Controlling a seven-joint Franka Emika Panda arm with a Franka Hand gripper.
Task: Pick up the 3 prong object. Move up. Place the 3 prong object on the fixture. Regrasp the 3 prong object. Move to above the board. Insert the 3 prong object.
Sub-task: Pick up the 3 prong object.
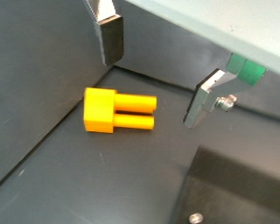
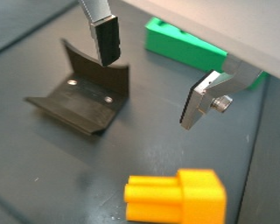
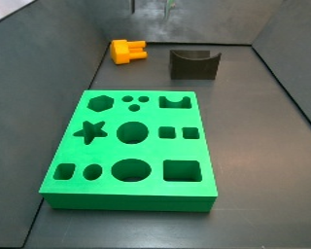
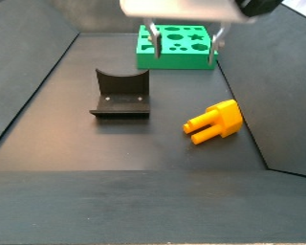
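Pincer [image 4: 179,53] above 3 prong object [image 4: 212,121]

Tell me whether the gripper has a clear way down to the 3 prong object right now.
Probably yes. The 3 prong object lies alone on the floor, apart from the fixture and the board. The gripper hangs open above, with nothing between its fingers.

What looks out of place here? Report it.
Nothing stands out. The 3 prong object lies on its side on the floor, apart from the fixture and the board. The hand hangs open above, holding nothing.
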